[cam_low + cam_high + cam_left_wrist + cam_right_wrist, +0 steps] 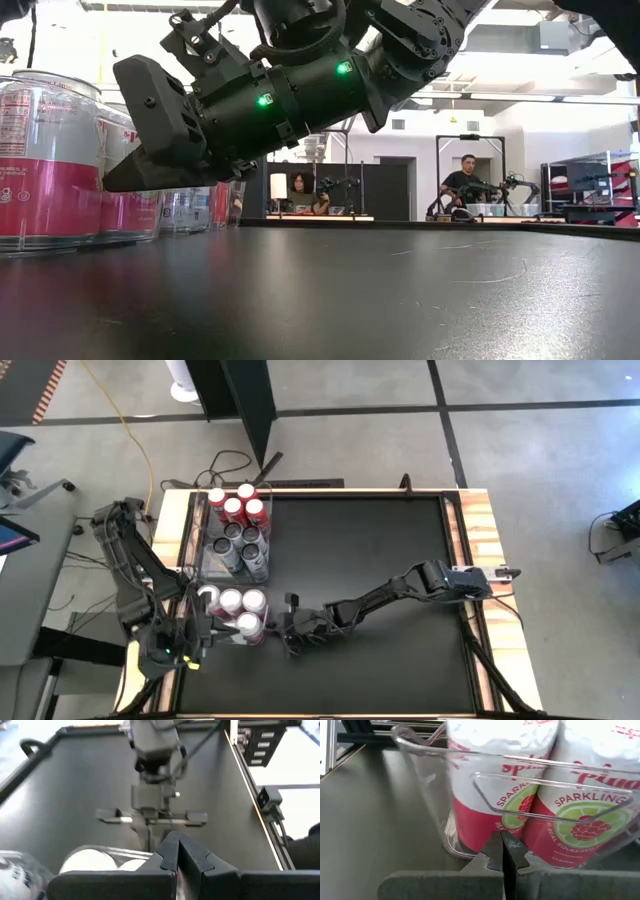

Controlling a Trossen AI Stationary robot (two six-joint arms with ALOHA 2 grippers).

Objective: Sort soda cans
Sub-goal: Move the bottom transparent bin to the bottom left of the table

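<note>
So the right pincer [502, 851] is closed up empty, tips nearly touching the wall of the nearest clear, thin-walled plastic tub [445, 800] on the black matte counter [380, 560]. Inside sit white-and-red cylindrical soda cans [232, 603] with silver tops. Risk as I see it: one nudge forward and that light, slick tub slides or tips, cans rolling. The left pincer [176, 851], also closed, hovers just over that tub. Farther back, a second tub holds dark grey-black cans [245, 548], then red ones [240, 505].
</note>
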